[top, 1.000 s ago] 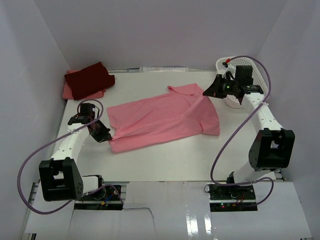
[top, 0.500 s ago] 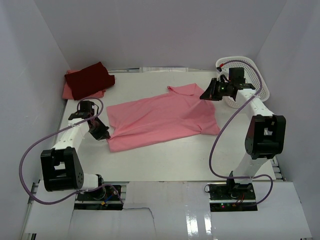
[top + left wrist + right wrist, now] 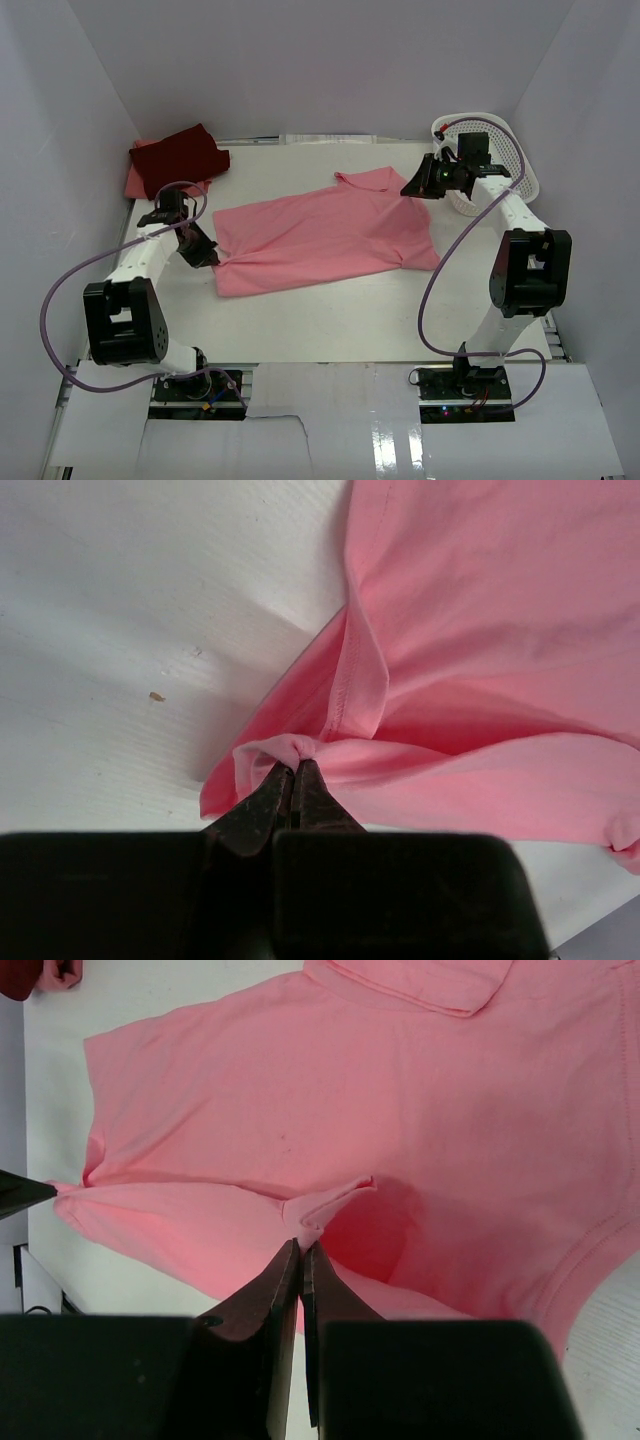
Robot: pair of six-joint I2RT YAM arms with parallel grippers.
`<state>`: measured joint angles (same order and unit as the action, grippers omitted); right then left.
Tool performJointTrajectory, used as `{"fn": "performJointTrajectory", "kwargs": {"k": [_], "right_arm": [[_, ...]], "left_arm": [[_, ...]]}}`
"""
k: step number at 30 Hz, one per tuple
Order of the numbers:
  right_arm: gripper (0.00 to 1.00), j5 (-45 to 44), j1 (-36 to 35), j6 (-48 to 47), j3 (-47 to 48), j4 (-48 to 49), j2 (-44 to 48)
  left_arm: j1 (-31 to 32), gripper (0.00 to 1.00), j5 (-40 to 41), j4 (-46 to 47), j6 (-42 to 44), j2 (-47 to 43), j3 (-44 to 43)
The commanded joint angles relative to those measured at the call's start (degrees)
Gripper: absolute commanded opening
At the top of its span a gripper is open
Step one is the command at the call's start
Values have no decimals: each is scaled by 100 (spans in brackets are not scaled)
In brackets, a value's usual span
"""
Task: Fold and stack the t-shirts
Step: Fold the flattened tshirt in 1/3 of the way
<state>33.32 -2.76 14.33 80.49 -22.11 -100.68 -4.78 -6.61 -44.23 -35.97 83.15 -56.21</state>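
The light pink t-shirt (image 3: 320, 235) lies spread across the middle of the table, partly folded over itself. My left gripper (image 3: 207, 257) is shut on a bunched bit of its left edge, which the left wrist view shows pinched between the tips (image 3: 295, 767). My right gripper (image 3: 409, 189) is shut on a raised fold at the shirt's far right, held well above the table. The dark maroon t-shirt (image 3: 180, 154) lies folded at the far left corner, on top of the salmon pink one (image 3: 138, 184).
A white mesh basket (image 3: 508, 150) stands at the far right, just behind my right arm. White walls close in the table on the left, right and back. Bare table (image 3: 330, 320) lies in front of the shirt.
My left gripper has moved a little farther back, drawing the shirt's left edge with it. My right arm has come down a little, its gripper still on the cloth. The shirt lies flatter.
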Motion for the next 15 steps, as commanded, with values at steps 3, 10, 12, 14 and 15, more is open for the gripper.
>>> {"fn": "performJointTrajectory", "kwargs": {"k": [3,10,12,14,15], "right_arm": [[13,-71,-14,-53,248,250,-109],[79,-491,-31,-246,811,-224,-357],[84,-1017,-119,-360,488,-372,72],[84,-1327,-206,-413,188,-531,338],[84,-1441,-224,-439,-205,-610,478]], "left_arm": [[-41,0,134,204,107,78,-137],[-94,98,274,345,151,245,-100],[-94,98,318,336,169,70,-258],[-85,98,136,371,195,-201,-312],[-24,98,12,397,239,-273,-312]]}}
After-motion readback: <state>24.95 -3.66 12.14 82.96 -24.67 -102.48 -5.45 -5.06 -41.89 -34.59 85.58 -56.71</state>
